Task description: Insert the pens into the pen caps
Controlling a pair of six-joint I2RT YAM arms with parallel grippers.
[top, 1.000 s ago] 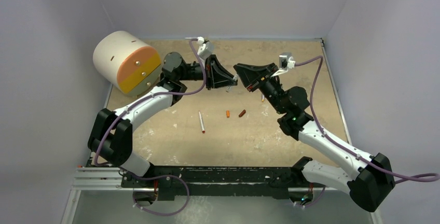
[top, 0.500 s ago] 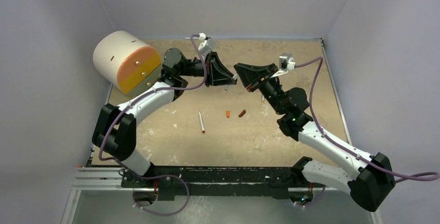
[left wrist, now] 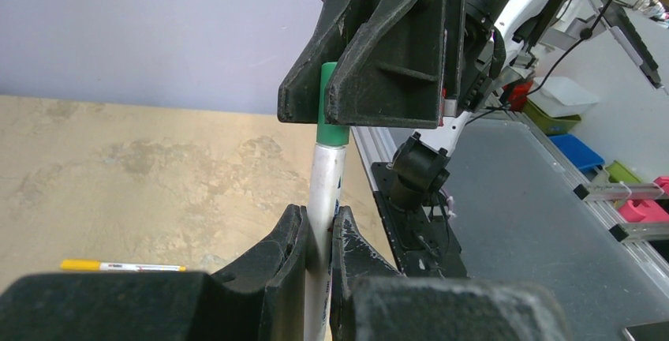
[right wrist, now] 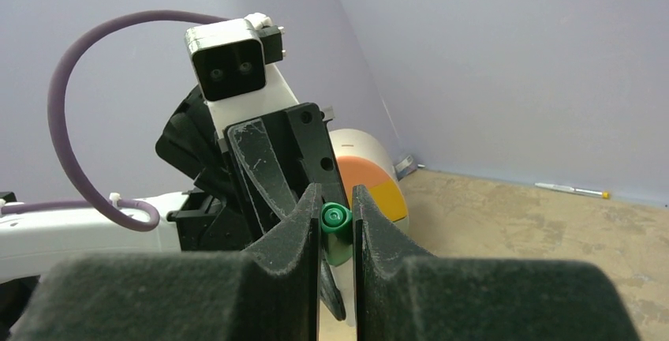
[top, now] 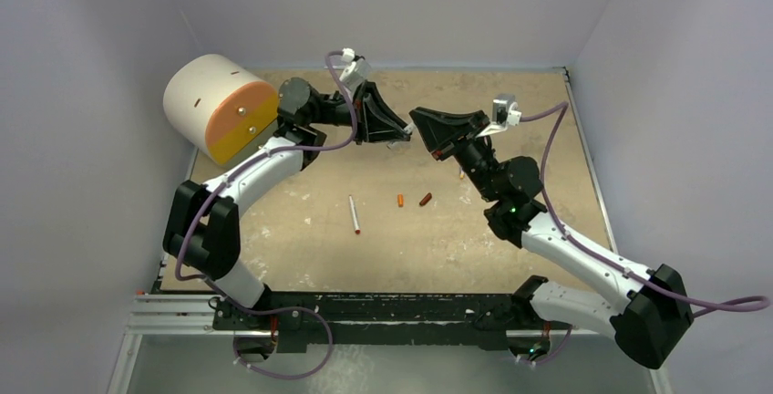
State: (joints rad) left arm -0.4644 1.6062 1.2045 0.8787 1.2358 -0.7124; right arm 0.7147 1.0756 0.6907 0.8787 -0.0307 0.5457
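Green cap [left wrist: 332,133] and white pen [left wrist: 327,183] meet end to end in the air, well to the right of the cream-and-orange drum [top: 219,107]. The left gripper [left wrist: 318,226] is clenched round the pen's barrel, and the right gripper [right wrist: 337,203] pinches the cap between its pads. This looks like the mating step for this pair. How deep the tip sits cannot be told, so the next move probably calls for a straight push along the barrel with both axes in line. Since a second ago the left arm has re-angled, its elbow drawn nearer the drum, while the right arm has hardly shifted.
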